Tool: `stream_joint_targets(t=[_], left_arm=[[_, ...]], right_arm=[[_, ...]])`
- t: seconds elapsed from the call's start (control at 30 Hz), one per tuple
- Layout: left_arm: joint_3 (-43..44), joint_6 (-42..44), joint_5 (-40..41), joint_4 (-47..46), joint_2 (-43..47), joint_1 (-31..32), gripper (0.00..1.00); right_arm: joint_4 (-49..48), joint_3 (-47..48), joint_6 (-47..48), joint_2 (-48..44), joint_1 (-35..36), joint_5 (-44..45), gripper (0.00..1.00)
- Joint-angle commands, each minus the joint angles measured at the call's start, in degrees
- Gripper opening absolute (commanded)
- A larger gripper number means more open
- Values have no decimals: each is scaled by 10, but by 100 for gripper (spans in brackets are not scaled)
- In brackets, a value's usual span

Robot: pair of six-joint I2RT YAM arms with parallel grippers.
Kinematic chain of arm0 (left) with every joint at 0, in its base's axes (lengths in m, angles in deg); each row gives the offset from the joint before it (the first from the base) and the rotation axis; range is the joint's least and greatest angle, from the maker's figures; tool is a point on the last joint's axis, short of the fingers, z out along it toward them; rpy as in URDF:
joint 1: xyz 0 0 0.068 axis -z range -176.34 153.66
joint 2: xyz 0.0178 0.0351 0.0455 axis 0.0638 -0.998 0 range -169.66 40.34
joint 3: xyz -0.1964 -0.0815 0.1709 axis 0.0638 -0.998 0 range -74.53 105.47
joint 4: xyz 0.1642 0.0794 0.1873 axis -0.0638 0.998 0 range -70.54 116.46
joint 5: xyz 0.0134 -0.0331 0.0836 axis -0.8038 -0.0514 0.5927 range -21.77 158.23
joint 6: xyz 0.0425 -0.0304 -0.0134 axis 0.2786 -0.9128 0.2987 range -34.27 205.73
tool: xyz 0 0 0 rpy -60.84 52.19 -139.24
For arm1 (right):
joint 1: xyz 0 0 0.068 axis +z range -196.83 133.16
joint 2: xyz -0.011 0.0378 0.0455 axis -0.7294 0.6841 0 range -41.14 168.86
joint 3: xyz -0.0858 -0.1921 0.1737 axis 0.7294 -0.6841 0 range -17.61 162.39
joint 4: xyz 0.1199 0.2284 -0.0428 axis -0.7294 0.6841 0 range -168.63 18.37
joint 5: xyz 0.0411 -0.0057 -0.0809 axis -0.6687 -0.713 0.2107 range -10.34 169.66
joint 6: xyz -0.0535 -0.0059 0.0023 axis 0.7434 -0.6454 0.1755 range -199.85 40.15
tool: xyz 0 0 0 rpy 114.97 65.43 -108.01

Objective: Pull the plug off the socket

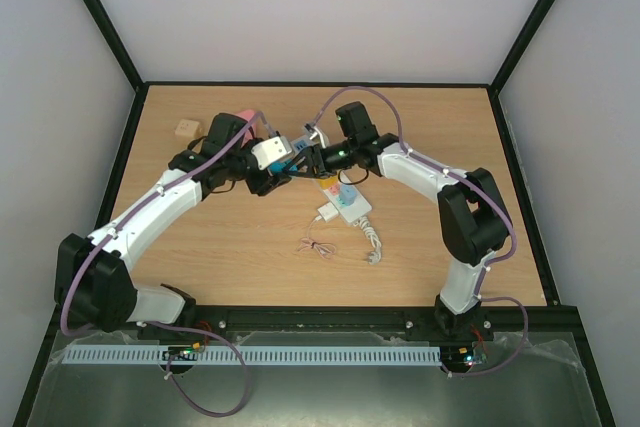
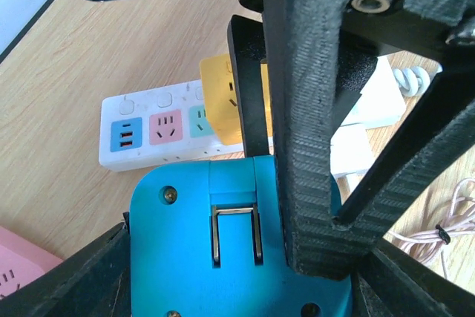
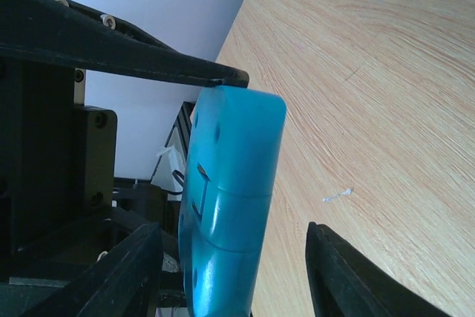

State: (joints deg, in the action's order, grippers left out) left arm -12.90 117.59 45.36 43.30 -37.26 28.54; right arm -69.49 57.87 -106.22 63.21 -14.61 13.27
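Blue block (image 2: 185,272) clamped in left tool (image 2: 239,291); only left wrist shows its prongs (image 2: 236,237).

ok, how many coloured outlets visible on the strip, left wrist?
3: blue at the end, pink next, teal third, part-covered by a yellow block. More may be hidden further along.

I'm looking down on a light wooden bench (image 1: 230,257) boxed in by a black frame (image 1: 100,22) and pale walls. At the far left lies a small tan cube (image 1: 186,128), with a pink block (image 1: 245,112) just right of it. Near the far middle is a blue boxy piece (image 2: 208,257), two metal prongs folded flat into its face. A yellow block (image 2: 219,98) shows to its right.
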Motion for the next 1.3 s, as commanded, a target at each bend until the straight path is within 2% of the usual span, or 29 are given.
stream_joint_targets(t=[0.0, 0.3, 0.43, 0.57, 0.7, 0.77, 0.83, 1.03, 1.17, 1.27], left_arm=[[-7, 7, 3, -15, 17, -4, 43], [-4, 0, -6, -19, 15, -4, 43], [-3, -1, -6, -21, 15, -4, 43], [-3, -5, -5, -16, 16, -4, 43], [-3, -7, -2, -8, 21, -5, 44], [-3, -9, 5, -3, 23, -5, 49], [2, -11, 8, 9, 23, -6, 59], [20, -10, -54, 61, 35, -36, 86], [31, -7, -126, 100, 50, -73, 94], [31, -14, -167, 111, 65, -101, 96]], right_arm=[[-16, 0, -25, -16, -4, -11, 51], [-36, -8, -47, -4, 10, -10, 43], [-34, -7, -44, 3, 20, -9, 31], [-26, -3, -37, 4, 20, -9, 25], [-27, -2, -36, 2, 20, -10, 15], [-26, -3, -35, 1, 19, -10, 11], [-27, -2, -35, -1, 16, -9, 8], [-21, -1, -20, -11, 5, -1, 2], [8, 1, 30, -22, 2, 8, 2], [22, 2, 63, -32, 2, 10, 2]])
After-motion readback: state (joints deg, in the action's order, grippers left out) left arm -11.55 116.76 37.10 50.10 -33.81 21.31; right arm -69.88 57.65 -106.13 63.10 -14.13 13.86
